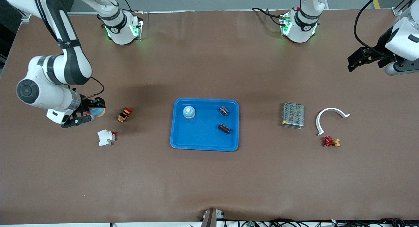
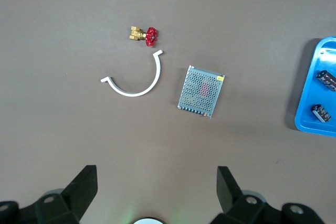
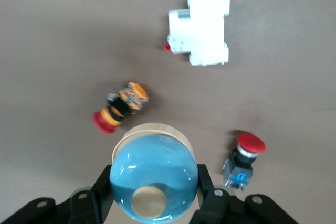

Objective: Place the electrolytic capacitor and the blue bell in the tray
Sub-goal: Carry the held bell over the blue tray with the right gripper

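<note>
Brown matted table under two Franka arms, bases along the top of the front view. At the right arm's end, right gripper pinching a blue bell between its fingers, dome and tan rim held over the table; wrist view shows the dome wedged tight between both pads. Just beside it, a small orange-and-black part with a red cap. Nearer the front camera, a white breaker block. Seen clearly in the right wrist view only, a red-capped push button near the held bell.

At mid-table, the bright blue tray, holding a second blue bell in the corner toward the right arm's end, plus two dark electrolytic capacitors along the side toward the left arm's end, apart from each other.

Toward the left arm's end, a grey mesh box, then a white curved clip beside it, and a red-handled brass valve nearer the front camera. Left gripper waiting up over bare table, fingers spread wide, holding nothing.
</note>
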`<state>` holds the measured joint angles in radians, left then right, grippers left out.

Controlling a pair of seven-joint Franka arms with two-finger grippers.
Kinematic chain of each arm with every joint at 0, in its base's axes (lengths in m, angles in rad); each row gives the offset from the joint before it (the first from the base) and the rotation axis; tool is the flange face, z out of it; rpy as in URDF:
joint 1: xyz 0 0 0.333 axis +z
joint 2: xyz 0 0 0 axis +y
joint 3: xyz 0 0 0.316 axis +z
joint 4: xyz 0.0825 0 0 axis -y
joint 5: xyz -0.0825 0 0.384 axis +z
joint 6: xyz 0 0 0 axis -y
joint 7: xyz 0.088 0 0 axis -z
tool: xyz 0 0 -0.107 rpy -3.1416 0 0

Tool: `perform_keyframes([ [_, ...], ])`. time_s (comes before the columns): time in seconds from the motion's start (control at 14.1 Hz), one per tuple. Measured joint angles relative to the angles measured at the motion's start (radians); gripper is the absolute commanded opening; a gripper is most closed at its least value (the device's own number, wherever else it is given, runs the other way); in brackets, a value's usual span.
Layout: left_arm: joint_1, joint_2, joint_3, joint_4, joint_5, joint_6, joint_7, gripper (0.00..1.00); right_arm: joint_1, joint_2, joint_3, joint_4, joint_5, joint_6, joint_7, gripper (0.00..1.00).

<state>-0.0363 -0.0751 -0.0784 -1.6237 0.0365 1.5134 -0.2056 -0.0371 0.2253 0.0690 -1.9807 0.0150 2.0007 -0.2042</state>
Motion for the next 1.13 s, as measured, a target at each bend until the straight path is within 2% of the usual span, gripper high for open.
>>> perform_keyframes([
  [0.21,0.000,0.000,0.000,0.000,0.000,0.000,0.010,1.00,0.117,0.002,0.007,0.116,0.002,-0.077,0.232,0.22],
  [0.5,0.001,0.005,0.001,0.000,0.000,0.009,0.011,1.00,0.276,0.034,0.012,0.190,0.025,-0.071,0.532,0.22],
  [0.71,0.001,0.011,0.001,0.000,0.000,0.019,0.011,1.00,0.340,0.118,0.012,0.245,0.096,-0.013,0.625,0.22],
  [1.13,-0.001,0.029,0.000,0.000,0.000,0.057,0.011,1.00,0.461,0.291,0.011,0.345,0.102,0.123,0.827,0.22],
])
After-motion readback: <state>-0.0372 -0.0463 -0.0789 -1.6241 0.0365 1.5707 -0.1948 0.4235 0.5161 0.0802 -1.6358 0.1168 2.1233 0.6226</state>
